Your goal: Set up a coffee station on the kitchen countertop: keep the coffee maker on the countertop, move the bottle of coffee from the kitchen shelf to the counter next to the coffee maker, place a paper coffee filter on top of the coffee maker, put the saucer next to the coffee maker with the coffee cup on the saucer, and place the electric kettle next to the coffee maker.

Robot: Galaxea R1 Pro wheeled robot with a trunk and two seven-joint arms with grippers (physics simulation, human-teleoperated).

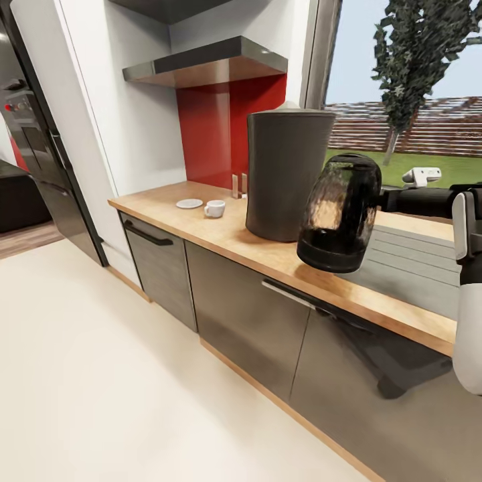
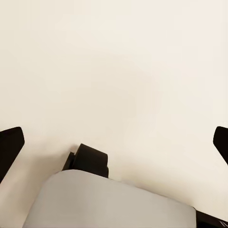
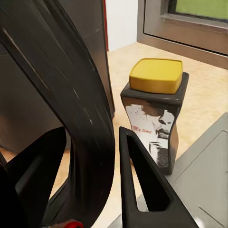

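Kettle [image 1: 339, 213] clamped in right tool [image 3: 111, 190] (above counter [image 1: 221, 231]).

text: none legible | coffee bottle [image 3: 153, 123] label: small red print, too blurred

Countertop [image 1: 221, 235] with coffee maker [image 1: 286, 174], saucer [image 1: 189, 203]

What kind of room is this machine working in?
A home kitchen, most likely: a wooden countertop over grey cabinets, open shelves above, and a fridge at the left.
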